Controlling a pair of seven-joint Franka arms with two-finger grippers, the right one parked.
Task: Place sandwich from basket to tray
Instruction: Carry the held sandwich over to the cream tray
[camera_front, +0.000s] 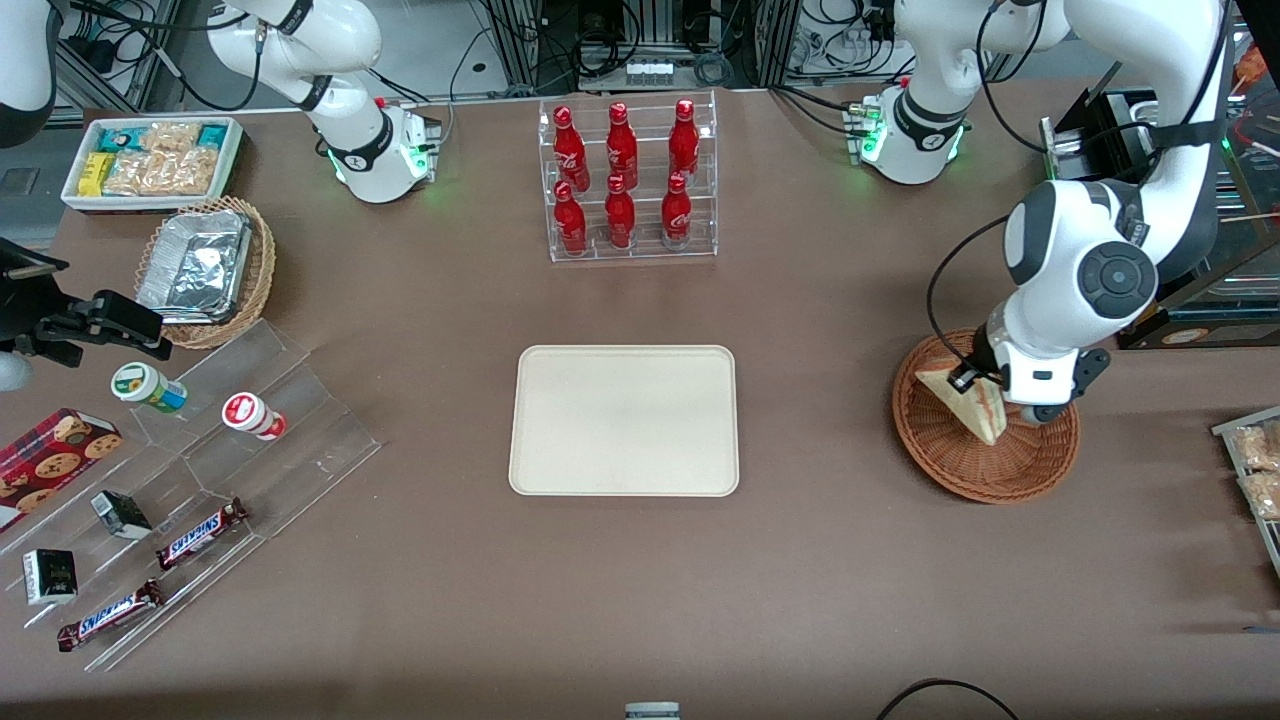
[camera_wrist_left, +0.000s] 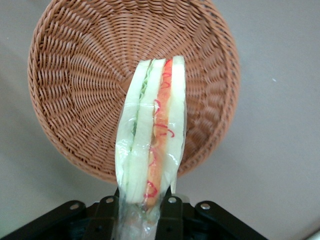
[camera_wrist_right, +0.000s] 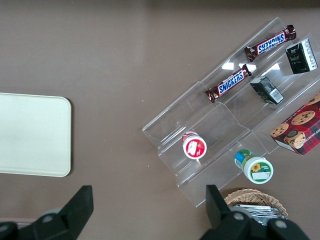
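1. the pincer (camera_wrist_left: 142, 212) is gripping the wrapped sandwich (camera_wrist_left: 150, 135) by one end, holding it above the basket (camera_wrist_left: 65, 100).
2. gripping an end is leaving the wedge free for setting down.
3. the tray (camera_front: 625, 420) is waiting mid-bench, well apart.

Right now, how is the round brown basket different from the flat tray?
The basket is round, reddish-brown woven wicker; the tray is a smooth cream rectangle. Above the basket the gripper holds the sandwich; nothing is on the tray. Both rest on the brown table.
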